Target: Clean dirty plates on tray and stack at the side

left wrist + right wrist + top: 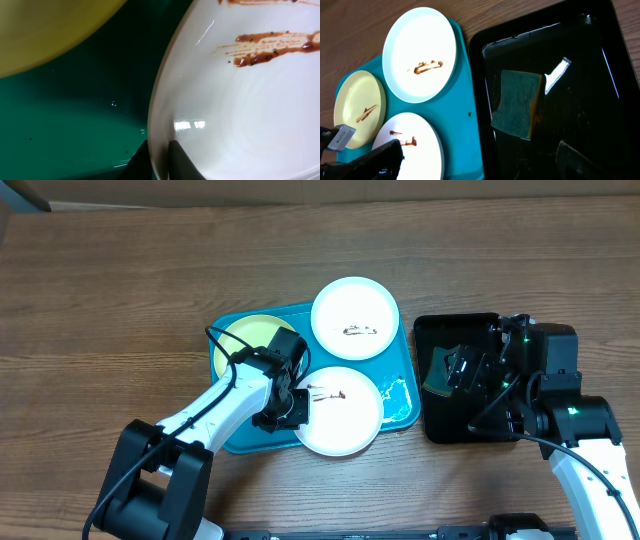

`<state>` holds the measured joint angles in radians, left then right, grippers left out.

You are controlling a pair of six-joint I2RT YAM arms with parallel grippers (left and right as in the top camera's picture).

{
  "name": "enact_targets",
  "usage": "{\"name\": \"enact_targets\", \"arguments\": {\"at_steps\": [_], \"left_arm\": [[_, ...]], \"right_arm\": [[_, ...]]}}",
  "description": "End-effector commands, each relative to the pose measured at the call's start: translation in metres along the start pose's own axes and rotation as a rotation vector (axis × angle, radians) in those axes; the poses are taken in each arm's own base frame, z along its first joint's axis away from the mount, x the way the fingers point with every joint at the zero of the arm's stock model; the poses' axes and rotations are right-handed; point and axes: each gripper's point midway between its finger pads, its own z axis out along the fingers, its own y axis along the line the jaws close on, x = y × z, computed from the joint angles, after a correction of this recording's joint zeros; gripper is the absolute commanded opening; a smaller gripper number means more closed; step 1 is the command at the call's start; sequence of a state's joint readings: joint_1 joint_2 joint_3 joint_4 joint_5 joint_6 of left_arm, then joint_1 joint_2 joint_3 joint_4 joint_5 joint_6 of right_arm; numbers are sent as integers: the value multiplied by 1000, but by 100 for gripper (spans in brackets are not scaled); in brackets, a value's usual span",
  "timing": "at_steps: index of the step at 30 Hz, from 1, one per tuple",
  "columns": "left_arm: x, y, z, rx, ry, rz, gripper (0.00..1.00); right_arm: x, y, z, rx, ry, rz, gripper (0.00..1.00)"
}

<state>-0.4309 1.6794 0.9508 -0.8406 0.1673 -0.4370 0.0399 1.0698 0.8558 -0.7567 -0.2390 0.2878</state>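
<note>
Left wrist: pincer (163,161) apparently grips plate (245,115)

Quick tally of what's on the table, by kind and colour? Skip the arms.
white plate: 2
yellow plate: 1
turquoise tray: 1
black tray: 1
sponge: 1
Total: 6

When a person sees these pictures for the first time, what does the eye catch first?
First, the turquoise tray with three plates smeared with dark sauce: a yellow plate and two white ones. The left gripper has the rim of the near white plate between its fingers. To the right, the open right gripper hangs over a black tray holding a green sponge.
</note>
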Motion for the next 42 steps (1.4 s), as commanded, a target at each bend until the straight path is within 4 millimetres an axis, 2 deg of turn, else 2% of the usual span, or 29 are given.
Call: {"name": "enact_targets", "arguments": {"at_steps": [1,3,7,9,14,21,25,34,42], "left_arm": [[-7,-3,-3,-1,-22,10,11],[-8,-4,-3,0,-23,10,10],[-8,-4,-3,1,-27,11,7],[-9,-4,-3,3,-31,12,6],[-12,-6,-3,8,-40,13,4],[-12,-6,-3,8,-41,14,4],[-12,-6,-3,8,-41,14,4],[-12,-6,-3,8,-41,14,4],[-12,-6,-3,9,-43,14,4]], "right_arm": [[-11,7,-7,-19,-30,-4,100],[-11,6,-7,-12,-33,-4,99],[-13,2,-4,9,-36,-6,86],[-13,1,1,12,-24,-8,77],[-10,5,16,19,9,-28,63],[-21,-5,31,172,12,-71,64],[-22,-13,48,225,37,-49,64],[12,-33,99,278,212,49,62],[30,-47,121,317,289,69,54]]}}
